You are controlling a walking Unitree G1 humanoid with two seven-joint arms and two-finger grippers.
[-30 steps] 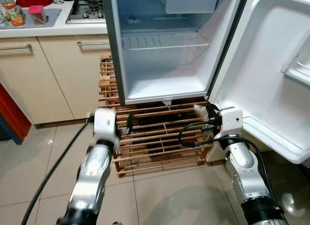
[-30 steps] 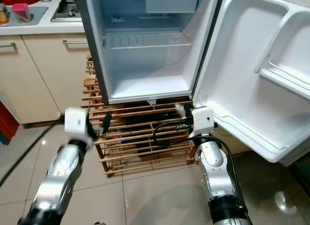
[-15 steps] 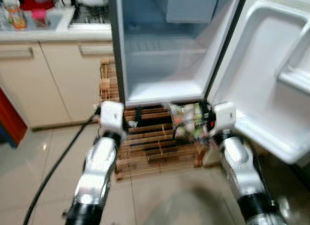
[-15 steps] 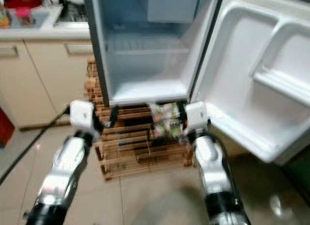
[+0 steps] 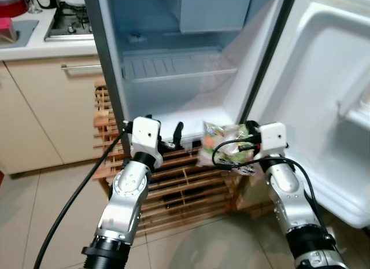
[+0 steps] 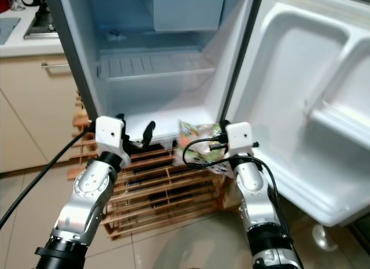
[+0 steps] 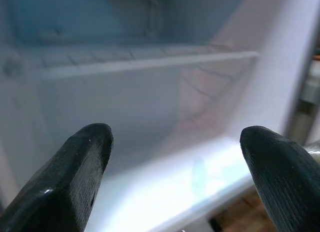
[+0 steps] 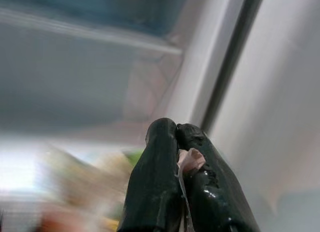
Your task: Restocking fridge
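The small fridge (image 5: pixel 173 113) stands open, its inside bare, with a wire shelf (image 5: pixel 179 66) halfway up. My right gripper (image 5: pixel 248 130) is shut on the top edge of a green, white and orange food bag (image 5: pixel 222 148). The bag hangs just in front of the fridge's lower right corner. In the right wrist view the right gripper (image 8: pixel 176 129) pinches a bit of pale wrapper. My left gripper (image 5: pixel 163 127) is open with nothing between its fingers (image 7: pixel 85 162), level with the fridge floor at its front left.
The fridge door (image 5: pixel 324 107) stands open on the right. A wooden slatted rack (image 5: pixel 185 182) carries the fridge. Beige cabinets (image 5: pixel 40 113) and a stove (image 5: pixel 66 26) lie to the left. A black cable (image 5: pixel 75 194) trails from my left arm over the tiled floor.
The view has moved nearer to the fridge. Both grippers have risen from in front of the rack to the fridge's lower edge, and the bag now hangs in sight from the right one.
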